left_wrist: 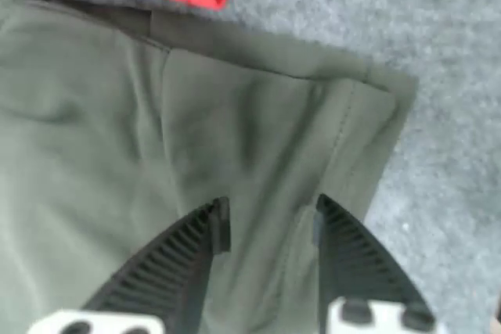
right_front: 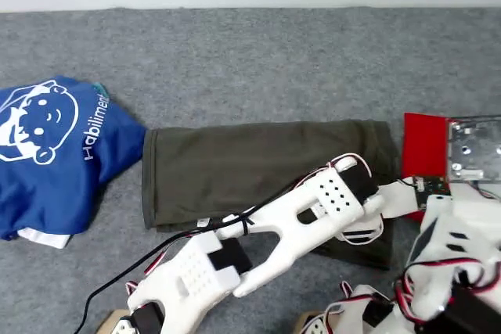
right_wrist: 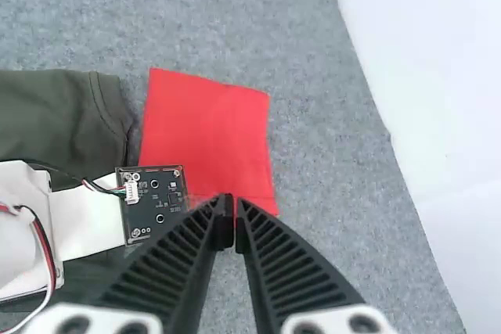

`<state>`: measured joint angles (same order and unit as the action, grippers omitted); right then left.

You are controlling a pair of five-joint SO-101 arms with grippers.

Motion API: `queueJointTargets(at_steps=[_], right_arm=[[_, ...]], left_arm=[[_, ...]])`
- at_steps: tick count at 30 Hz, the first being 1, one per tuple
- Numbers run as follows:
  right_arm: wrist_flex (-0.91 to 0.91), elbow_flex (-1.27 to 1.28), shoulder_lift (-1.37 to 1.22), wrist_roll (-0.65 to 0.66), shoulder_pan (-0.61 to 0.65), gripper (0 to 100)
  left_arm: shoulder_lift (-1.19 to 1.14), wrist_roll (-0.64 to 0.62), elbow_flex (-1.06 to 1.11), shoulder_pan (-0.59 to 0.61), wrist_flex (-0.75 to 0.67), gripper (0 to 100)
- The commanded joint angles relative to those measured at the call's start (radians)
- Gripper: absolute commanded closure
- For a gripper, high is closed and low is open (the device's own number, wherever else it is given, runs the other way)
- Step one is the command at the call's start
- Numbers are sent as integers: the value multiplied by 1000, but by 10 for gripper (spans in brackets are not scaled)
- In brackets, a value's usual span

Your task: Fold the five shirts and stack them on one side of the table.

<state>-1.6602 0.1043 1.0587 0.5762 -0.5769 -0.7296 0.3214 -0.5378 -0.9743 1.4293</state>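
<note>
Your left jaws stand released. There is a clear gap between the two black fingertips (left_wrist: pixel 218 223) and nothing is caught in it. They hang over the olive shirt (left_wrist: pixel 117 115), near the corner where its hem meets the grey desk (left_wrist: pixel 454 76). You cannot tell whether the tips press the cloth.

Your right jaws are clenched, tips all but meeting, and they grasp nothing. They hang above one edge of the red shirt (right_wrist: pixel 207 138). Close by them sits a small circuit board (right_wrist: pixel 153 201) on the other arm's white wrist, over the end of the olive shirt.

From the high view, the olive shirt lies folded into a long rectangle in the middle of the desk. The left arm (right_front: pixel 313 209) reaches across it to its right end. The red shirt lies flat and folded, just beside that end.

At the left side a blue shirt (right_front: pixel 70 170) lies loosely, just beside the olive one. A white cloth (right_front: pixel 43 236) peeks out beneath it. The blue shirt carries a white cartoon face and a line of white lettering.
</note>
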Motion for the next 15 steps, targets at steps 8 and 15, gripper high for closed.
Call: queueJointTargets(at_steps=[8,15], right_arm=[[-1,-41,-10,-9,7,989],[-1,-41,-10,-9,7,989]], left_arm=[[-115,12,-280,-11,192,917],[-161,37,-374,-12,241,926]])
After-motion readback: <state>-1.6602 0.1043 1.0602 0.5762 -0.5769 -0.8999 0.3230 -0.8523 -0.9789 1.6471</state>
